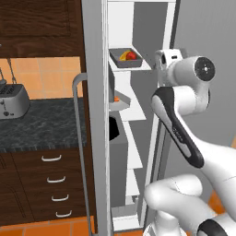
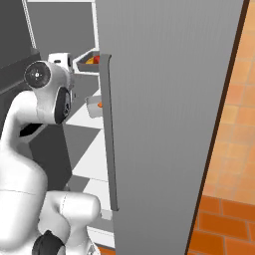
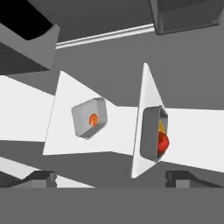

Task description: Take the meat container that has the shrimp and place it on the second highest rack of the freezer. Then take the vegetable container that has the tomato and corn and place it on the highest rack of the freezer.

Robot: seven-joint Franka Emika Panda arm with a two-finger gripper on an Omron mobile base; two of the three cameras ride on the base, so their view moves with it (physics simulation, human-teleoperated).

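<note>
**Spotter:** Where do the two containers sit right now?

**Operator:** I see the vegetable container (image 1: 125, 58) on the highest rack (image 1: 143, 67) of the freezer (image 1: 138, 120), with the tomato (image 1: 131, 56) and the yellow corn (image 1: 123, 56) lying inside it. One shelf down, on the second highest rack (image 1: 133, 110), sits the meat container (image 3: 89, 117) with the shrimp (image 3: 93, 120) in its middle. From the right base view I catch both trays past the edge of the open grey door (image 2: 164, 119), the upper one (image 2: 88, 61) near the front lip of its shelf

**Spotter:** And the gripper?

**Operator:** My gripper (image 3: 111, 177) has its fingers spread wide and nothing between them. The hand camera looks into the freezer from outside, so I read the hand as clear of both trays, well apart from either

**Spotter:** Why do they rest where they do?

**Operator:** Each tray sits flat on its own shelf, so neither needs support from me. I judge both placements done; what I'd watch is the forearm (image 1: 177, 126) near the shelf edges

**Spotter:** Any doubt?

**Operator:** How deep the lower tray sits I cannot tell
</note>
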